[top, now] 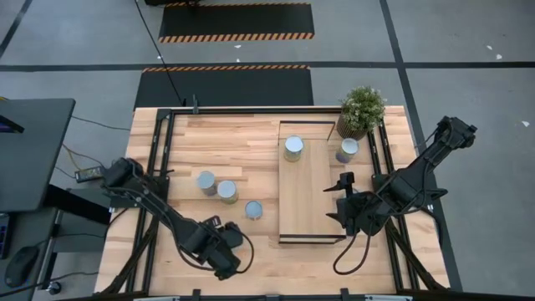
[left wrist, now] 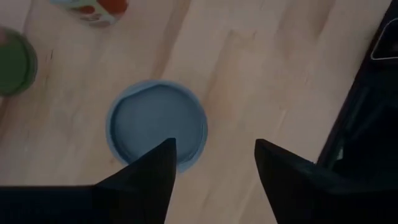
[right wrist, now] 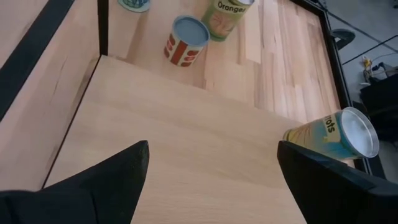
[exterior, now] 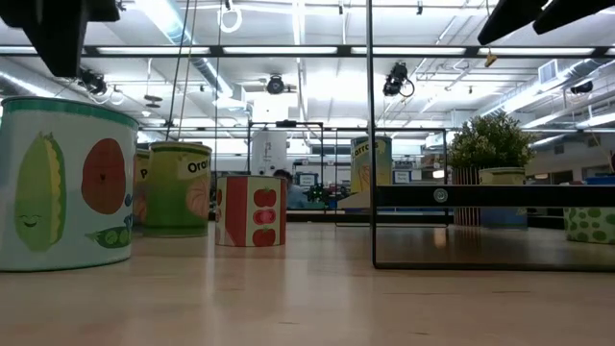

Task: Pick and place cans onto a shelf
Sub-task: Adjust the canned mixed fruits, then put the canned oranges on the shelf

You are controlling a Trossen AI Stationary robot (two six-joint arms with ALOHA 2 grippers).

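Robotics lab or workshop — grey floor (top: 75, 50), hazard-striped black mats (top: 236, 21), ceiling strip lights (exterior: 317, 60), exposed ducting.

green-lidded can (left wrist: 13, 63) cut off, blurred

potted plant (top: 362, 111) at table's far right corner | dark desk (top: 32, 150) left of table

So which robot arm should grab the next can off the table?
Probably the left. Its open left gripper hangs just above a can on the table. The right gripper, also open, hovers over the shelf, farther from loose cans.
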